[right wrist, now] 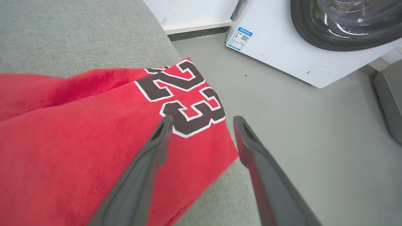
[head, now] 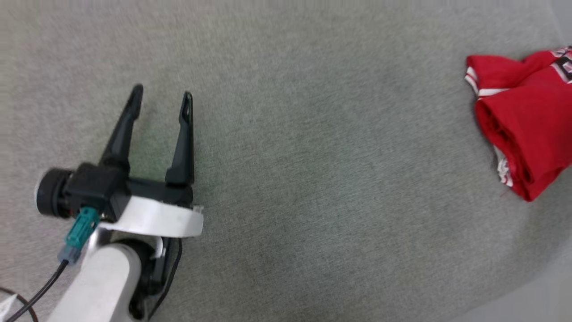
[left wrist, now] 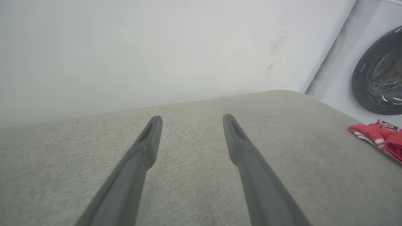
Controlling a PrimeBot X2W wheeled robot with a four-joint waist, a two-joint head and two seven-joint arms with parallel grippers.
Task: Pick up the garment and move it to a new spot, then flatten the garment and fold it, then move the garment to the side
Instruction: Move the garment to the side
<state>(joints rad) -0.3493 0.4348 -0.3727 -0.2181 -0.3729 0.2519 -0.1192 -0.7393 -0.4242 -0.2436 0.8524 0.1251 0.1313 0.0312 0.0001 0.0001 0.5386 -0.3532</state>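
The garment [head: 527, 134], a red shirt with white striped trim, lies folded in a bundle at the right edge of the grey padded surface [head: 313, 156]. In the right wrist view the garment [right wrist: 78, 147] shows black white-outlined numerals near the surface's edge. My right gripper [right wrist: 202, 121] hovers over that edge of the garment, open, with nothing between its fingers. My left gripper [head: 161, 94] is open over bare grey fabric far to the left of the garment. From the left wrist, the left gripper [left wrist: 191, 118] points across the surface and the garment [left wrist: 380, 136] lies at far right.
A white washing machine [right wrist: 301, 40] with a dark round door stands on the grey floor [right wrist: 298, 125] beyond the surface's edge. A pale wall [left wrist: 157, 47] rises behind the surface. A grey object [right wrist: 389, 103] sits at the floor's right side.
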